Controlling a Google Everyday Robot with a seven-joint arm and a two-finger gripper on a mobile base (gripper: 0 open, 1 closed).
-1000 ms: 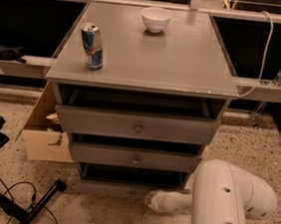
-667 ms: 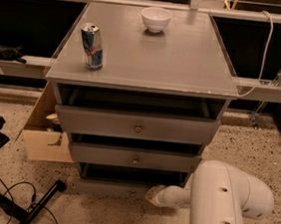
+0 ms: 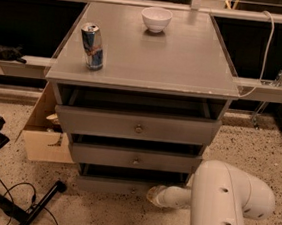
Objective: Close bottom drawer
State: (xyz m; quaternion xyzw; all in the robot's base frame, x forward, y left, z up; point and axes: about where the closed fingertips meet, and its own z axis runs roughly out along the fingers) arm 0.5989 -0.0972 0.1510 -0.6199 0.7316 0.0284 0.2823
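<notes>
Speckled floor is stretching under everything, with a cardboard box (image 3: 42,142) sitting at the left beside the grey cabinet (image 3: 186,64), whose top is carrying a can (image 3: 92,46) and a white bowl (image 3: 156,19). Low down, the bottom drawer (image 3: 108,184) is standing slightly out (no less than the two above it, by the look). The gripper (image 3: 156,195) is sitting at its front panel, right of centre; how open it is, and whether it is holding anything, I cannot tell. Pushing straight inward and level, nearer the panel's middle, is probably going to keep the drawer from skewing.
</notes>
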